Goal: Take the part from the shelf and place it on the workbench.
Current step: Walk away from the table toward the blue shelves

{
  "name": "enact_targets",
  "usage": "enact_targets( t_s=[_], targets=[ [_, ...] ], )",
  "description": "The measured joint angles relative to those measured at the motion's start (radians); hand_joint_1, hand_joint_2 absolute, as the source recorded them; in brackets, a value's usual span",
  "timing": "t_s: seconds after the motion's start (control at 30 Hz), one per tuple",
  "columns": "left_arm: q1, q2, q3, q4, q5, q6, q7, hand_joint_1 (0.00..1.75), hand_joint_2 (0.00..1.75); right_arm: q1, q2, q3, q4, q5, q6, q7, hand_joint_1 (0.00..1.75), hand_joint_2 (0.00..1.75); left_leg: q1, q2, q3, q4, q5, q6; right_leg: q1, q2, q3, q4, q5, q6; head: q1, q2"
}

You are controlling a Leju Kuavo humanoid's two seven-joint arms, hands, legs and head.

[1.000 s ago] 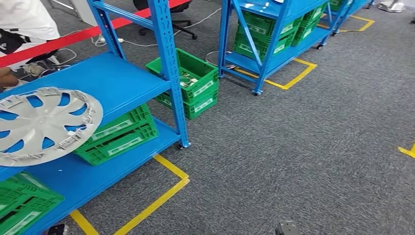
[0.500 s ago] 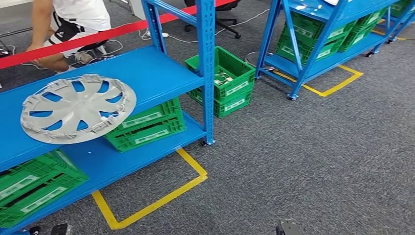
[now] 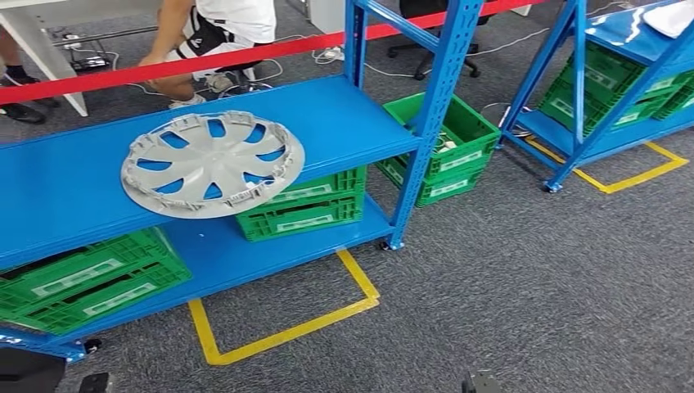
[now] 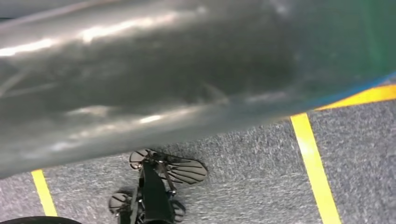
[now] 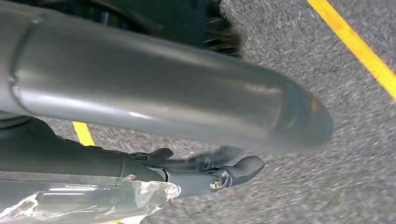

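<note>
The part, a grey plastic wheel cover [image 3: 213, 164] with curved spokes, lies flat on the middle board of the blue shelf [image 3: 74, 184], its rim slightly over the front edge. In the head view it is left of centre, some way ahead of me. My left hand [image 4: 163, 79] is a blurred grey mass close to the lens above grey carpet, and how its fingers lie is not clear. My right hand [image 5: 177, 107] hangs over the carpet with its thick grey thumb and dark fingers [image 5: 224, 172] stretched out and nothing in them. Both hands are far from the wheel cover.
Green crates [image 3: 299, 209] [image 3: 82, 282] stand on the shelf's bottom board, another [image 3: 446, 151] on the floor behind its upright post [image 3: 425, 123]. A second blue shelf [image 3: 606, 90] stands at right. Yellow floor tape [image 3: 282, 332] marks the carpet. People [image 3: 217, 33] are behind a red barrier [image 3: 164, 65].
The whole picture has shifted to the right, so the camera has turned left. The shelf and wheel cover now sit nearer the middle; they have not moved themselves.
</note>
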Motion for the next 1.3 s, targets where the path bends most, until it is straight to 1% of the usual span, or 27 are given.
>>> enact_targets(
  t_s=[0.07,0.13,0.17,0.2,0.23,0.27,0.3,0.33,0.37,0.4,0.43,0.5,0.57,0.63,0.67,0.73,0.8,0.83,0.87,0.9,0.93,1.0,1.03,1.1,1.17,1.23,1.3],
  targets=[
    [-0.002,0.002,0.002,0.000,0.000,-0.006,-0.003,0.00,0.00,-0.001,0.000,0.001,0.000,-0.001,0.000,0.000,0.00,0.00,0.001,-0.022,-0.006,-0.001,0.006,-0.011,-0.003,0.032,0.033,-0.070,0.015,-0.002,-0.001,0.000],
    [0.001,0.005,0.007,0.000,-0.004,-0.014,-0.008,0.00,0.00,-0.003,0.000,0.001,0.000,-0.002,0.000,0.000,0.00,0.00,0.004,-0.040,-0.013,-0.006,0.015,-0.027,-0.001,0.017,0.037,-0.074,0.018,-0.010,-0.001,0.000],
    [0.004,0.005,0.010,0.000,-0.006,-0.017,-0.010,0.00,0.00,-0.004,0.001,0.001,0.000,-0.003,0.000,0.000,0.00,0.00,0.005,-0.034,-0.017,-0.005,0.014,-0.033,-0.001,0.006,0.038,-0.076,0.023,-0.017,-0.002,0.000],
    [0.005,0.006,0.012,0.001,-0.010,-0.019,-0.013,0.00,0.00,-0.005,0.001,0.001,0.001,-0.003,0.000,-0.001,0.00,0.00,0.003,-0.014,-0.025,0.010,0.002,-0.038,-0.002,-0.007,0.038,-0.080,0.027,-0.024,-0.006,0.000],
    [0.003,0.006,0.014,0.001,-0.013,-0.021,-0.015,0.00,0.00,-0.004,0.001,0.001,0.001,-0.004,0.000,-0.001,0.00,0.00,0.002,0.012,-0.042,0.046,-0.022,-0.042,-0.002,-0.022,0.038,-0.084,0.031,-0.031,-0.010,0.000],
    [0.000,0.006,0.015,0.001,-0.015,-0.021,-0.018,0.00,0.00,-0.003,0.001,0.001,0.001,-0.004,0.000,0.000,0.00,0.00,0.000,0.043,-0.067,0.102,-0.057,-0.045,0.000,-0.036,0.037,-0.085,0.032,-0.035,-0.014,0.000],
    [-0.003,0.006,0.016,0.001,-0.017,-0.021,-0.020,0.00,0.00,0.000,0.001,0.001,0.001,-0.005,0.000,0.000,0.00,0.00,0.000,0.062,-0.098,0.171,-0.093,-0.048,0.002,-0.052,0.036,-0.085,0.032,-0.037,-0.017,0.000],
    [-0.005,0.006,0.017,0.001,-0.019,-0.021,-0.021,0.00,0.00,0.002,0.001,0.001,0.001,-0.005,0.000,0.000,0.00,0.00,0.000,0.071,-0.123,0.233,-0.119,-0.050,0.003,-0.068,0.034,-0.085,0.032,-0.038,-0.017,0.000],
    [-0.004,0.006,0.018,0.001,-0.020,-0.022,-0.022,0.00,0.00,0.003,0.001,0.001,0.001,-0.006,0.000,0.000,0.00,0.00,0.000,0.075,-0.136,0.269,-0.128,-0.051,0.004,-0.083,0.033,-0.085,0.032,-0.038,-0.017,0.000],
    [-0.002,0.006,0.019,0.001,-0.020,-0.023,-0.024,0.00,0.00,0.003,0.001,0.001,0.001,-0.007,0.000,0.000,0.00,0.00,0.000,0.077,-0.130,0.267,-0.118,-0.051,0.005,-0.097,0.033,-0.085,0.032,-0.038,-0.017,0.000],
    [-0.001,0.006,0.020,0.001,-0.021,-0.026,-0.026,0.00,0.00,0.003,0.001,0.001,0.001,-0.008,0.000,0.000,0.00,0.00,0.000,0.082,-0.104,0.226,-0.091,-0.050,0.005,-0.110,0.034,-0.085,0.032,-0.038,-0.017,0.000],
    [-0.002,0.007,0.021,0.001,-0.021,-0.034,-0.035,0.00,0.00,0.001,0.001,0.001,0.001,-0.011,0.000,0.000,0.00,0.00,-0.004,0.122,-0.024,0.086,-0.035,-0.047,0.009,-0.134,0.036,-0.082,0.029,-0.033,-0.018,0.000],
    [-0.006,0.007,0.021,0.001,-0.021,-0.039,-0.042,0.00,0.00,0.001,0.001,0.001,0.001,-0.013,0.000,-0.001,0.00,0.00,-0.010,0.155,0.019,0.000,-0.016,-0.036,0.016,-0.155,0.037,-0.080,0.025,-0.024,-0.018,0.000],
    [-0.004,0.007,0.021,0.001,-0.021,-0.041,-0.044,0.00,0.00,-0.001,0.001,0.002,0.001,-0.013,0.000,-0.001,0.00,0.00,-0.012,0.143,0.018,-0.010,-0.017,-0.020,0.018,-0.176,0.040,-0.082,0.023,-0.015,-0.017,0.000],
    [0.000,0.007,0.022,0.001,-0.021,-0.041,-0.047,0.00,0.00,-0.002,0.001,0.002,0.001,-0.014,0.000,-0.001,0.00,0.00,-0.011,0.132,0.016,-0.012,-0.015,-0.014,0.017,-0.175,0.041,-0.080,0.020,-0.009,-0.016,0.000],
    [0.003,0.007,0.022,0.001,-0.019,-0.047,-0.066,0.00,0.00,-0.004,0.001,0.002,0.001,-0.016,0.000,-0.001,0.00,0.00,-0.006,0.112,0.015,-0.015,-0.009,-0.001,0.012,-0.128,0.024,-0.037,-0.013,0.003,-0.012,0.000],
    [-0.002,0.007,0.024,0.001,-0.015,-0.058,-0.097,0.00,0.87,-0.001,0.001,0.002,0.001,-0.019,0.000,-0.001,0.00,0.00,-0.003,0.088,0.011,-0.015,-0.005,0.007,0.009,-0.070,-0.032,0.090,-0.081,0.010,-0.007,0.000],
    [-0.004,0.008,0.026,0.001,-0.013,-0.064,-0.109,0.00,1.31,0.001,0.001,0.002,0.001,-0.019,0.001,-0.001,0.00,0.00,-0.003,0.075,0.009,-0.015,-0.003,0.009,0.008,-0.060,-0.064,0.158,-0.108,0.011,-0.006,0.000],
    [-0.005,0.009,0.030,0.001,-0.012,-0.068,-0.117,0.00,1.75,0.004,0.001,0.002,0.001,-0.019,0.001,0.000,0.00,0.00,-0.003,0.061,0.008,-0.015,-0.002,0.010,0.008,-0.056,-0.087,0.204,-0.120,0.011,-0.006,0.000],
    [-0.005,0.010,0.034,0.001,-0.011,-0.071,-0.122,0.00,1.75,0.006,0.001,0.002,0.001,-0.019,0.001,0.001,0.00,0.00,-0.003,0.047,0.007,-0.015,-0.001,0.009,0.008,-0.054,-0.092,0.212,-0.111,0.011,-0.006,0.000],
    [-0.005,0.010,0.038,0.001,-0.010,-0.072,-0.125,0.00,1.75,0.007,0.001,0.002,0.001,-0.019,0.001,0.002,0.00,0.00,-0.002,0.033,0.008,-0.015,0.000,0.007,0.007,-0.051,-0.078,0.177,-0.083,0.009,-0.006,0.000],
    [-0.006,0.011,0.045,0.001,-0.007,-0.073,-0.128,0.00,1.75,0.008,0.001,0.002,0.001,-0.019,0.002,0.004,0.00,0.00,-0.002,0.007,0.007,-0.013,0.003,0.001,0.003,-0.021,-0.014,0.038,-0.013,0.006,-0.006,0.000],
    [-0.007,0.012,0.046,0.001,-0.007,-0.073,-0.129,0.00,1.75,0.006,0.002,0.002,0.001,-0.020,0.003,0.003,0.00,0.00,-0.002,-0.004,0.005,-0.011,0.004,-0.003,0.000,-0.004,0.013,-0.022,0.007,0.004,-0.006,0.000],
    [-0.007,0.014,0.048,0.001,-0.008,-0.072,-0.129,0.00,1.75,0.002,0.003,0.002,0.001,-0.025,0.006,0.001,0.00,0.00,-0.003,-0.017,-0.001,-0.010,0.008,-0.015,-0.001,0.015,0.034,-0.072,0.015,-0.003,-0.006,0.000],
    [-0.003,0.016,0.052,0.001,-0.009,-0.071,-0.129,0.00,1.75,-0.003,0.004,0.002,0.002,-0.032,0.010,-0.002,0.00,0.00,0.001,-0.023,-0.005,-0.013,0.013,-0.027,0.001,0.005,0.036,-0.074,0.020,-0.016,-0.007,0.000],
    [-0.003,0.016,0.057,0.002,-0.011,-0.070,-0.129,0.00,0.87,-0.004,0.005,0.002,0.002,-0.041,0.014,-0.005,0.00,0.00,0.000,0.012,-0.021,0.018,-0.012,-0.036,-0.001,-0.007,0.039,-0.078,0.029,-0.031,-0.012,0.000],
    [-0.009,0.015,0.062,0.002,-0.012,-0.068,-0.129,0.00,0.00,-0.003,0.006,0.002,0.001,-0.050,0.019,-0.006,0.00,0.00,-0.003,0.061,-0.070,0.127,-0.078,-0.043,0.001,-0.022,0.035,-0.081,0.034,-0.039,-0.018,0.000]
  ],
)
